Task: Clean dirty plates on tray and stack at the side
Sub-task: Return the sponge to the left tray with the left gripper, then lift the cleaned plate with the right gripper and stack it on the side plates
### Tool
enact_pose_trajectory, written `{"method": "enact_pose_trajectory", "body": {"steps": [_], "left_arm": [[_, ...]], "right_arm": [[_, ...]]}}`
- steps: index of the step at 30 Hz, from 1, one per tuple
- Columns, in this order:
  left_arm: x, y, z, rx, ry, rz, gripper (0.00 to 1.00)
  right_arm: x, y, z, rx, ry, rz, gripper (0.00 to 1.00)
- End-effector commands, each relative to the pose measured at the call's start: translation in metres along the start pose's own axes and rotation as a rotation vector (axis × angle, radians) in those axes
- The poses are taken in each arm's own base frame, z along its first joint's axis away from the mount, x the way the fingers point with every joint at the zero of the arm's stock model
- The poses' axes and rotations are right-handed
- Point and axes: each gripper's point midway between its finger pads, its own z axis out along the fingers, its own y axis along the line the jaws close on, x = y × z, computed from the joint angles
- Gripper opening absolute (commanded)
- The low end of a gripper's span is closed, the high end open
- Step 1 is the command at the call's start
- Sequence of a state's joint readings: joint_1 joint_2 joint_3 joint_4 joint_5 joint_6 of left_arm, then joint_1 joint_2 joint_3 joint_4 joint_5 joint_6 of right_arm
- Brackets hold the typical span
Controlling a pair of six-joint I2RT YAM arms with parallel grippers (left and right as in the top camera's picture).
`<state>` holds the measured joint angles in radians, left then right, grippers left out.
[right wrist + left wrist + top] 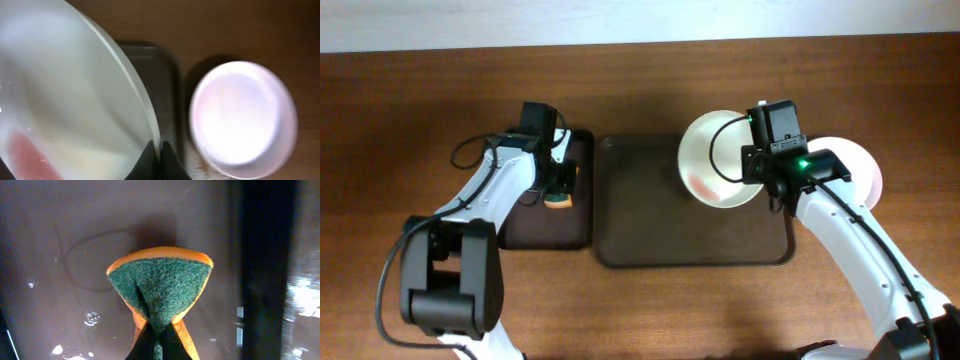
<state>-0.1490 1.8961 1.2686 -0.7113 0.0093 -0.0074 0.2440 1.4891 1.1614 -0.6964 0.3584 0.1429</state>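
Note:
My right gripper (767, 178) (159, 150) is shut on the right rim of a white plate (718, 158) (75, 100). The plate has a red sauce streak and is held tilted over the back right of the dark brown tray (650, 220) (162, 75). A plain white plate (860, 165) (242, 117) lies on the table right of the tray, partly hidden by my right arm. I cannot tell whether another plate lies under it. My left gripper (558, 185) (159, 335) is shut on a folded orange and green sponge (560, 198) (160, 285) above the smaller black tray.
The smaller black tray (535, 225) (60, 240) lies left of the brown tray, its surface wet with droplets. The brown wooden table (640, 310) surrounds both trays. Cables run along both arms.

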Motion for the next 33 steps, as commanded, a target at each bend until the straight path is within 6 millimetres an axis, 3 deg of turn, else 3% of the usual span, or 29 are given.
{"method": "enact_pose_trajectory", "body": {"steps": [1,3,6,11,23,25,27,28,33], "left_arm": [[0.005,0.030,0.003,-0.160,0.004,-0.166,0.00],[0.007,0.030,0.003,-0.159,0.003,-0.284,0.00],[0.006,0.015,0.005,-0.074,0.010,-0.290,0.00],[0.008,-0.001,0.005,0.019,0.030,-0.135,0.00],[0.008,0.000,0.005,0.019,0.028,-0.029,0.00],[0.007,0.000,0.005,0.019,0.026,-0.030,0.23],[0.007,0.000,0.005,0.019,0.025,-0.030,0.51],[0.007,0.000,0.005,0.019,0.025,-0.030,0.60],[-0.004,0.004,0.006,-0.006,-0.020,-0.029,0.61]], "right_arm": [[-0.017,-0.033,-0.016,0.213,-0.065,-0.074,0.04],[-0.024,-0.034,-0.027,0.312,-0.109,-0.118,0.04],[-0.033,-0.019,-0.040,0.348,-0.167,-0.170,0.04],[-0.040,-0.004,-0.057,0.406,-0.236,-0.209,0.04],[-0.046,-0.010,-0.060,0.429,-0.273,-0.137,0.04],[-0.040,-0.010,-0.046,0.337,-0.238,-0.034,0.04],[-0.031,-0.015,-0.031,0.250,-0.180,0.065,0.04],[-0.026,-0.020,-0.023,0.210,-0.141,0.116,0.04],[-0.001,-0.066,0.003,0.119,0.012,0.338,0.04]]}}
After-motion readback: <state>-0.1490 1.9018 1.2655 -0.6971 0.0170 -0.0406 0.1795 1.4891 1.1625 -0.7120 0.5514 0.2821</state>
